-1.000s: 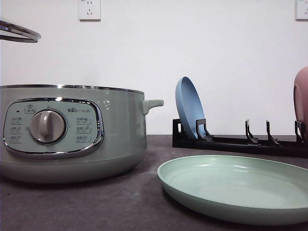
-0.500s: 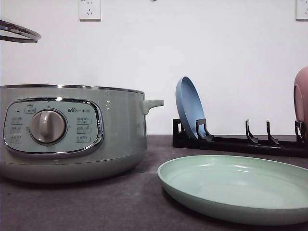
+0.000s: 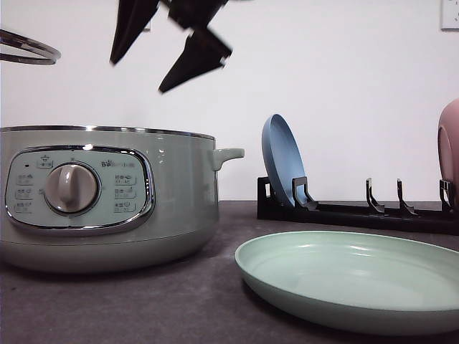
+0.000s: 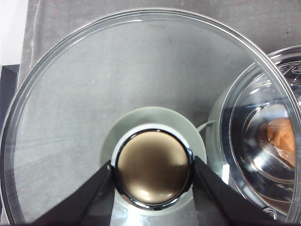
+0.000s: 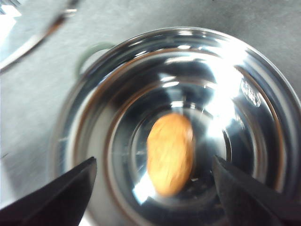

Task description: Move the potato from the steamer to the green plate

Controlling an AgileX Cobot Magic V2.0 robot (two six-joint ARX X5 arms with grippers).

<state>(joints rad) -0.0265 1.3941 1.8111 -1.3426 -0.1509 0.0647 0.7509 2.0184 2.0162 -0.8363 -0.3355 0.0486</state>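
Note:
The pale-green steamer [image 3: 107, 201] stands uncovered at the table's left. The orange-brown potato [image 5: 170, 153] lies on its shiny metal bottom, and it also shows through the glass lid's edge as the potato [image 4: 282, 139]. My right gripper [image 3: 138, 76] hangs open above the steamer, and from the wrist my right gripper [image 5: 154, 160] has its fingers spread to either side of the potato, well above it. My left gripper [image 4: 153, 165] is shut on the knob of the glass lid [image 4: 94, 94], held up beside the steamer. The green plate [image 3: 351, 283] lies at the front right with nothing on it.
The lid's rim [image 3: 25, 46] hangs at the upper left of the front view. A black dish rack [image 3: 358, 211] stands behind the green plate, with a blue plate [image 3: 282, 161] upright in it and a pink dish [image 3: 450, 143] at its right end.
My right gripper has come down into the front view above the steamer. The lid, the steamer and the plates have not moved.

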